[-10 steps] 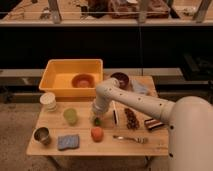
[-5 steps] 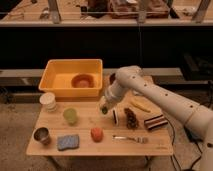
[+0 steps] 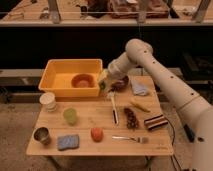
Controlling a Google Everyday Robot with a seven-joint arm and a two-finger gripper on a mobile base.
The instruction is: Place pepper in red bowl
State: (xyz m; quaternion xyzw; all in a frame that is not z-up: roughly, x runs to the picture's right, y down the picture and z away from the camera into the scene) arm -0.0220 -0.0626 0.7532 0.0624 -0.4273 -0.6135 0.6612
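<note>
Now my tool (image 3: 103, 80) hangs near the table's (image 3: 95, 119) far edge, clamped on the pepper (image 3: 102, 86), which dangles roughly upright. Just left, inside the yellow tub (image 3: 56, 75), sits the red bowl (image 3: 83, 80); I judge a short leftward carry remains.

**Robot test lab, mock kitchen on the bench**

We're looking at a lab set-up, not a home. A small wooden bench (image 3: 100, 117) stands on speckled floor, laid with kitchen props: a yellow tub (image 3: 70, 77), cups, a sponge (image 3: 68, 142), a fork (image 3: 131, 138). Behind runs another wooden worktop strewn with odds and ends. The white robot arm (image 3: 165, 82) reaches in, its gripper (image 3: 103, 80) just beside the tub's right rim.
</note>
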